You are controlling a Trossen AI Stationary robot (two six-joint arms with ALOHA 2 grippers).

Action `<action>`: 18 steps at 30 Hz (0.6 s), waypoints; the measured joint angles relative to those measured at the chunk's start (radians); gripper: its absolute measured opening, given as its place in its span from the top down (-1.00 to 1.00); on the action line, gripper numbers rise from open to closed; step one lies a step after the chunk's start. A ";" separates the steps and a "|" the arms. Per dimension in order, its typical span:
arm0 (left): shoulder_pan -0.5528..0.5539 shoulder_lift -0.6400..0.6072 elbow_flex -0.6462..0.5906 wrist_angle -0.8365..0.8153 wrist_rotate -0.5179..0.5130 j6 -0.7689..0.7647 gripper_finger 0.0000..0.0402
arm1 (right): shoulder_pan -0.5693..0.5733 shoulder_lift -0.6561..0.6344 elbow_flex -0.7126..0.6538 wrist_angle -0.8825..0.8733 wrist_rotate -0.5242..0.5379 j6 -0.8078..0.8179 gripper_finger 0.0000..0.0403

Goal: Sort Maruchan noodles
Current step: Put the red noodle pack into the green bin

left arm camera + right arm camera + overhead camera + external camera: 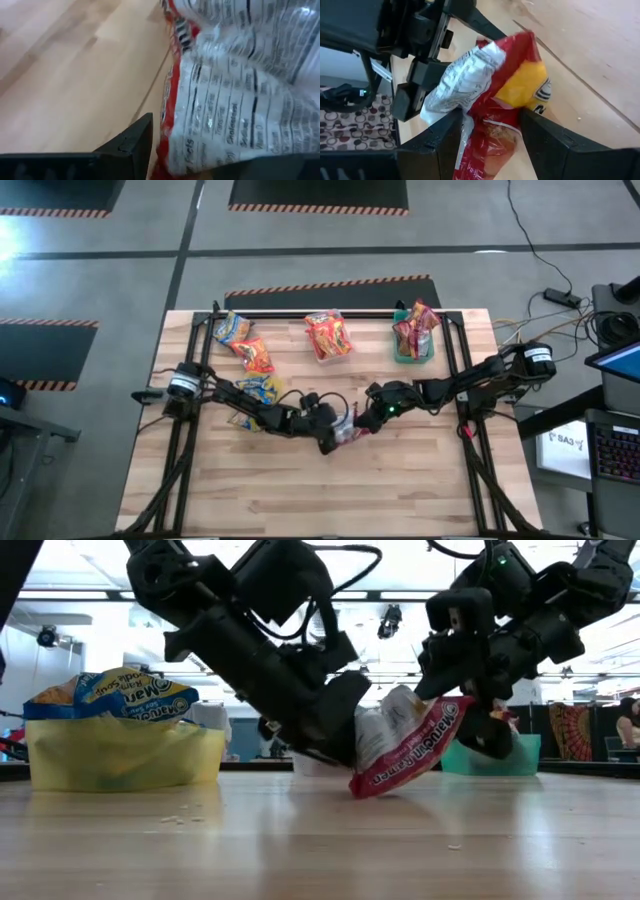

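A dark red Maruchan packet (400, 745) with a silvery printed back stands tilted at mid-table between my two grippers. Its lower corner (365, 788) is on the wood. My left gripper (328, 436) comes in from the table's left and is shut on the packet's silvery side. My right gripper (368, 420) comes in from the right and is shut on its red end. The packet also shows in the high view (348, 430), the left wrist view (240, 95) and the right wrist view (495, 95). My left gripper has the packet's silvery printed back (200, 130) between its two fingers (131, 145), slanting down from the table's left. The packet hides the place where the far finger meets it. My right gripper pinches the packet's red end (487, 137) between its two fingers (445, 140), slanting down from the table's right. The plastic is crumpled between them. The packet is tilted, with its lower corner on the table.
Beside my left arm stands a yellow tub (225, 340) with yellow-and-blue packets (120, 695), and at the far edge stand a clear tub (322, 358) with orange-red packets and a green tub (400, 350) with dark red ones. An orange packet (255, 356) and a yellow-and-blue one (258, 388) lie loose at the left.
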State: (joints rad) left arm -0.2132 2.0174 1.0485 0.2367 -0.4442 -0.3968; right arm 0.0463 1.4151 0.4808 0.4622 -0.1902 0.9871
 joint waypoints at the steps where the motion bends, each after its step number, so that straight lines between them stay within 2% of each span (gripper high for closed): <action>1: 0.002 0.000 0.000 0.016 -0.001 0.011 0.30 | 0.000 0.000 0.000 0.001 -0.001 -0.003 0.06; 12: 0.028 0.000 0.051 0.008 -0.006 0.081 0.32 | -0.026 -0.050 0.035 -0.013 -0.046 -0.064 0.15; 18: 0.062 -0.002 0.115 -0.041 -0.013 0.156 0.32 | -0.064 -0.128 0.051 -0.113 -0.045 -0.116 0.15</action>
State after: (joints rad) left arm -0.1513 2.0159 1.1637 0.1955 -0.4574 -0.2404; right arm -0.0173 1.2870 0.5316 0.3487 -0.2353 0.8707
